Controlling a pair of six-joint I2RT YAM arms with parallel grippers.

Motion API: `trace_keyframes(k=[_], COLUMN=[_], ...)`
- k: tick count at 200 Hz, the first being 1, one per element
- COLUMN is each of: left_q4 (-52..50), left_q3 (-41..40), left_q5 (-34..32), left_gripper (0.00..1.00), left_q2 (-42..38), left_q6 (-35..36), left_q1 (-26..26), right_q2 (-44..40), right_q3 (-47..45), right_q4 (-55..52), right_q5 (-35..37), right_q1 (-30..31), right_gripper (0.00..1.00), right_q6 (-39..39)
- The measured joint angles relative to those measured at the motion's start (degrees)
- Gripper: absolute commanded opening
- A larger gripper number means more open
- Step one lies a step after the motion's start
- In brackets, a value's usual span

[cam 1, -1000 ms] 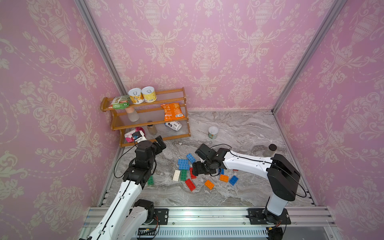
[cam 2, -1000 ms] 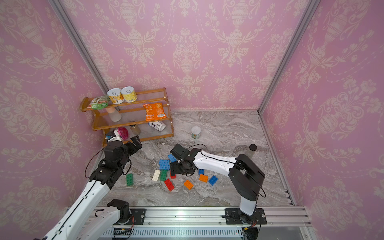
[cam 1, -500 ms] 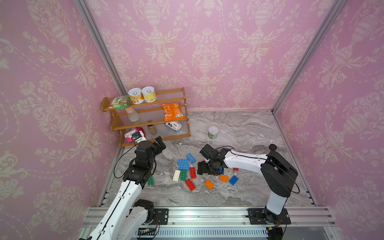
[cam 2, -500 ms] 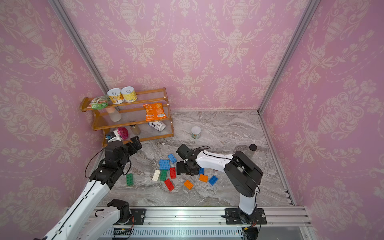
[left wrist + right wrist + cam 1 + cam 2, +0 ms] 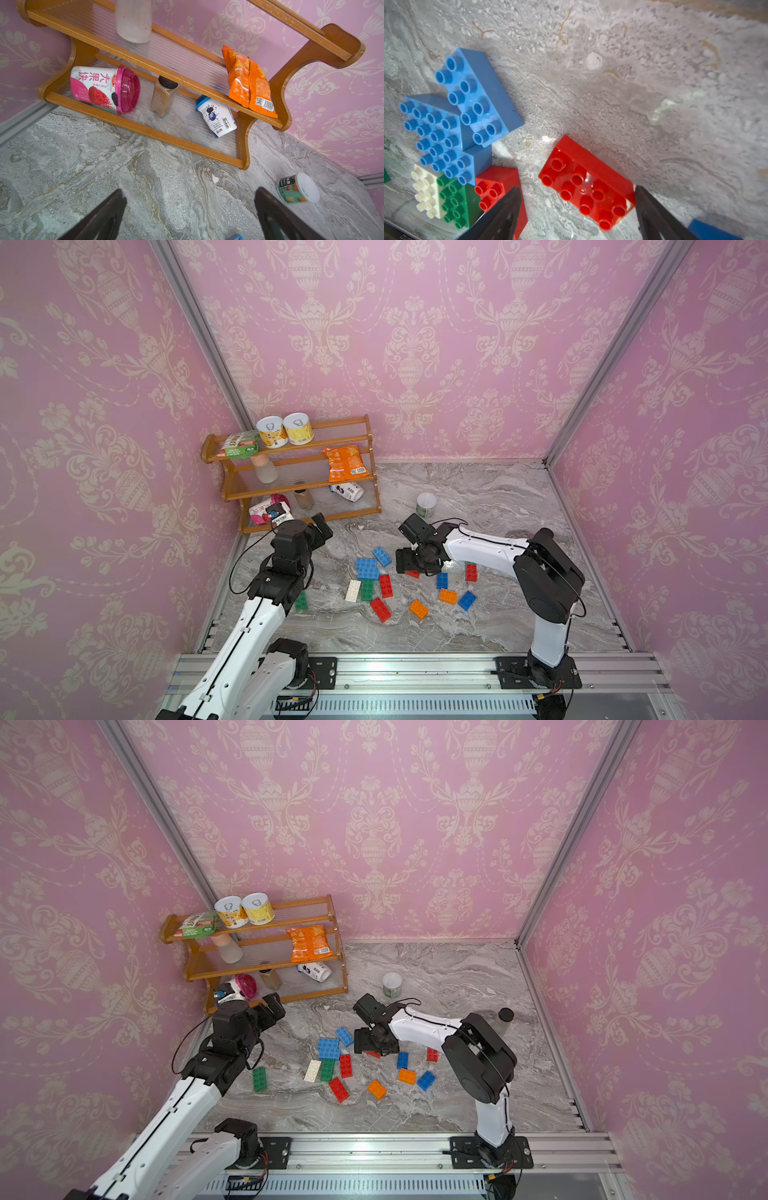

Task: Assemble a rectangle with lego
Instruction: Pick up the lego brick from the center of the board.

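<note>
right gripper (image 5: 577, 187), jaws spread, straddles a red 2x4 brick (image 5: 586, 180) lying studs-up on the worktop (image 5: 643, 83), just beside the brick cluster (image 5: 438, 135) of blue, white, green and red. light, rigid, glossy plastic, probably slippery: best pinched across its flat long sides. left gripper (image 5: 189, 190) wide, empty.
</note>
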Motion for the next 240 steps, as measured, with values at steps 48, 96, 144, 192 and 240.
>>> trace_keyframes(k=[48,96,144,192,240], left_q4=[0.24,0.26,0.39,1.79,2.4], left_q3=[0.0,-0.02,-0.11,-0.11,-0.11], left_q5=[-0.02,-0.02,0.02,0.07,0.28], left_gripper=[0.99,0.99,0.99,0.99,0.99], left_q2=[0.46,0.46,1.14,2.19,2.93], left_q6=[0.0,0.0,0.02,0.0,0.0], left_q1=[0.0,0.0,0.0,0.0,0.0], right_q2=[3.39,6.58,6.71,5.25,4.96], right_q3=[3.8,8.79,9.31,7.43,7.06], right_q4=[-1.55,-7.04,-11.69,-12.35,-11.82], right_q5=[1.18,7.58,11.43,11.61,11.17], right_q1=[0.0,0.09,1.51,3.26,3.23], right_gripper=[0.91,0.93,0.92,0.84,0.8], right_q6=[-0.22,-1.49,-2.19,-2.12,-0.94])
